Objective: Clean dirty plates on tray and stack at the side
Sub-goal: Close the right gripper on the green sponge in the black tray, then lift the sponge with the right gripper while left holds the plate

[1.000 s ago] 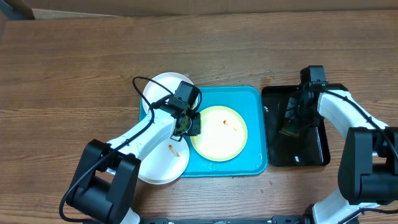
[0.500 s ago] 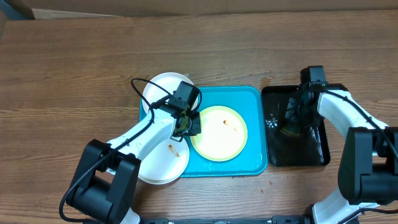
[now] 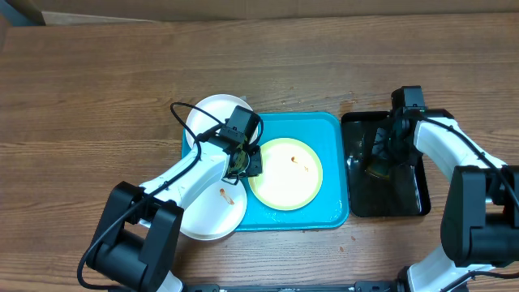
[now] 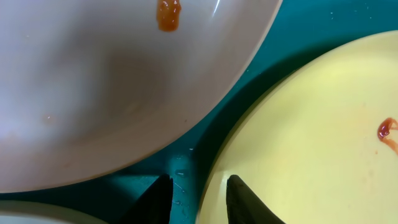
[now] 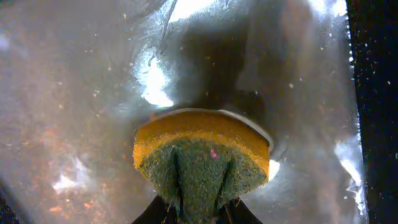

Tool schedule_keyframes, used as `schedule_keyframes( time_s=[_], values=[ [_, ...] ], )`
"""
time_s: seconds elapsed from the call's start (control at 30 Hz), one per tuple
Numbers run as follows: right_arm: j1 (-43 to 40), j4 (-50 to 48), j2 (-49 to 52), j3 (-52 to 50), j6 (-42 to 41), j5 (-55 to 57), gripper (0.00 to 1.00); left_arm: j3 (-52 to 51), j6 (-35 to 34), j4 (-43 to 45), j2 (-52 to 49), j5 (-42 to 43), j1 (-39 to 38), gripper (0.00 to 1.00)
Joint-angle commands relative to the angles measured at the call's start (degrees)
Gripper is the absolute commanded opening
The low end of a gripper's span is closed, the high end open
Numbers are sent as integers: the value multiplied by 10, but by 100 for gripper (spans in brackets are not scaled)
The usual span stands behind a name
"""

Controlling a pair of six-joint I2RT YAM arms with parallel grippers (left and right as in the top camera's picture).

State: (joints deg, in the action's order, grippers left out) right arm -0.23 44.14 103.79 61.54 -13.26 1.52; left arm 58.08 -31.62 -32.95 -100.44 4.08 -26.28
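Since a second ago the left claw (image 4: 198,180) has not moved, and the right claw (image 5: 200,208) has barely shifted over the black tray (image 3: 409,199). The yellow plate (image 3: 284,174) lies mid blue tray (image 3: 328,130), with white plates (image 3: 212,118) at its 10 and 7 o'clock. Only the wrist views show the left fingers astride the yellow rim, grip unclear, and the right claw pinching a sponge (image 5: 202,137).

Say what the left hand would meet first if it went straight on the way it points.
Probably the yellow plate, its rim lying between the fingers, then the blue tray; depth unclear.
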Motion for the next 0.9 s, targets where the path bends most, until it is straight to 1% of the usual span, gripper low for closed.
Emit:
schedule_keyframes(
  time_s=[0.0,0.17,0.27,0.37,0.4,0.43,0.53,0.7,0.8,0.83,0.87],
  values=[
    [1,-1,-2,12,-1,3,17,-7,-15,2,-5,5,-4,31],
    [1,3,-2,12,-1,3,17,-7,-18,2,-6,4,-11,29],
    [1,7,-2,12,-1,3,17,-7,-18,3,-11,3,-17,19],
    [1,7,-2,12,-1,3,17,-7,-18,4,-14,4,-17,15],
    [1,7,-2,12,-1,3,11,-7,-18,4,-14,4,-17,11],
    [1,7,-2,12,-1,3,4,-7,-18,4,-14,4,-17,4],
    [1,12,-2,17,-1,3,4,-7,-18,4,-14,4,-17,4],
    [2,80,-2,67,-3,3,4,-7,-16,7,-14,2,-16,5],
    [2,90,-2,74,-5,1,4,-7,-7,11,-14,1,-14,6],
    [2,90,-2,73,-5,-2,4,-7,-2,13,-14,1,-14,8],
    [2,90,-2,72,-6,-4,4,-7,0,14,-14,1,-14,13]
  ],
)
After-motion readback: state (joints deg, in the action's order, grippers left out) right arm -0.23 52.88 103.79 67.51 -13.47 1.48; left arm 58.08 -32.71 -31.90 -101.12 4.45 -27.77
